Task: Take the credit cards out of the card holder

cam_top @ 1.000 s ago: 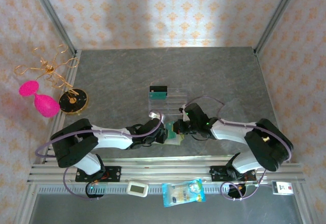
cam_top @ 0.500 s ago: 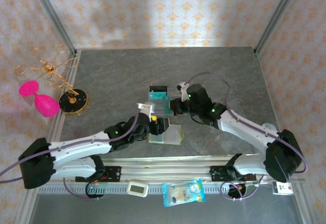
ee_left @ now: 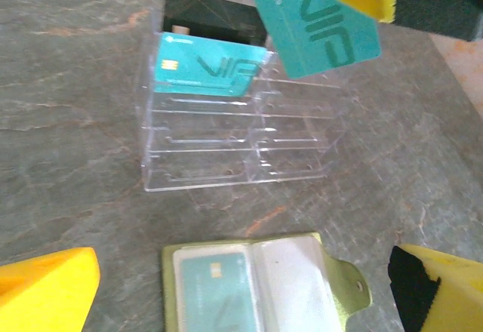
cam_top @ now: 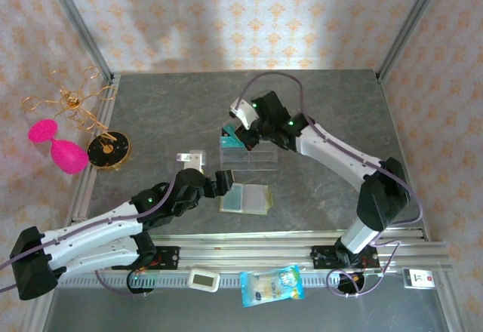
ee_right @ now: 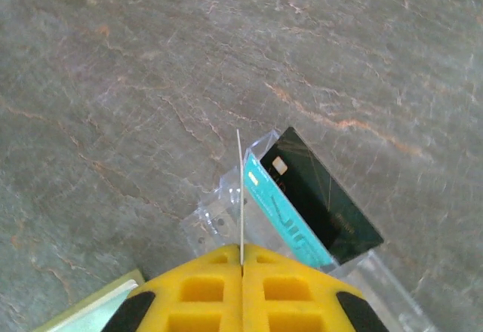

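Bare table (cam_top: 158, 121) spreads toward the left rail (cam_top: 84, 181). The left gripper (cam_top: 223, 185) gapes wide just left of the open card holder (cam_top: 245, 198), a pocketed card (ee_left: 215, 294) inside. Behind, the right gripper (cam_top: 240, 127) pinches another credit card (ee_left: 321, 34) above the clear tray (cam_top: 256, 158).

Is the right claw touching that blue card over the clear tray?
Touching. Right wrist view: the right gripper pinches the card, seen edge-on, between its fingers.

Lab test booth: aluminium frame (cam_top: 78, 23), wallpapered panels (cam_top: 241, 15), stone-look tabletop (cam_top: 332, 98).
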Controlling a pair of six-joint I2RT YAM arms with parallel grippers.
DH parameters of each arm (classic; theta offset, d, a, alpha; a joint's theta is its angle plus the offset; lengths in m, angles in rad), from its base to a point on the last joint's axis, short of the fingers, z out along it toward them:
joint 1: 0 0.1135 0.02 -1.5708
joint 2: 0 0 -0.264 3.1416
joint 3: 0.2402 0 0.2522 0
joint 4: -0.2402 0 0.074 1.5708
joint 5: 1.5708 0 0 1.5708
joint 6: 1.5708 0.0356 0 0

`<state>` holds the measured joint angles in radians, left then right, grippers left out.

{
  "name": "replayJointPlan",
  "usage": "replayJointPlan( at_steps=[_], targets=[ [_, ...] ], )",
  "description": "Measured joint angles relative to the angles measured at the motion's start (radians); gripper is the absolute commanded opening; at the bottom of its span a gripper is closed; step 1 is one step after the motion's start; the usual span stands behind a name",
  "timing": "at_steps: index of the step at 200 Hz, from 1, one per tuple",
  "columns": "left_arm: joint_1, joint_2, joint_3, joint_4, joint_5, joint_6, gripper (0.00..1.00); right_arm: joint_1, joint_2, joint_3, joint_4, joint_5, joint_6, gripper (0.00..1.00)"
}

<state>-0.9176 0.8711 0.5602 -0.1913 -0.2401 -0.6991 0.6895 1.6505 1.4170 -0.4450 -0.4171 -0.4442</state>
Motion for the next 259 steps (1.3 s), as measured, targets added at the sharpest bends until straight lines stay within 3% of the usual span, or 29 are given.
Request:
replayJointPlan(
  at_steps=[66,117,195,259],
  targets=[
    [0.004,-0.105,-0.009,-0.061,-0.159,-0.006,0.99,-0.069,0.228,0.321,-0.281,-0.149,-0.324,0.0],
    [0.014,-0.168,-0.034,-0.067,-0.258,0.013,0.99,-0.067,0.304,0.451,-0.407,-0.169,-0.484,0.0],
    [0.03,-0.169,-0.065,-0.063,-0.296,0.04,0.99,-0.067,0.421,0.5,-0.44,-0.107,-0.538,0.0],
    [0.043,-0.146,-0.066,-0.053,-0.287,0.054,0.99,-0.067,0.431,0.514,-0.465,-0.079,-0.567,0.0]
  ],
)
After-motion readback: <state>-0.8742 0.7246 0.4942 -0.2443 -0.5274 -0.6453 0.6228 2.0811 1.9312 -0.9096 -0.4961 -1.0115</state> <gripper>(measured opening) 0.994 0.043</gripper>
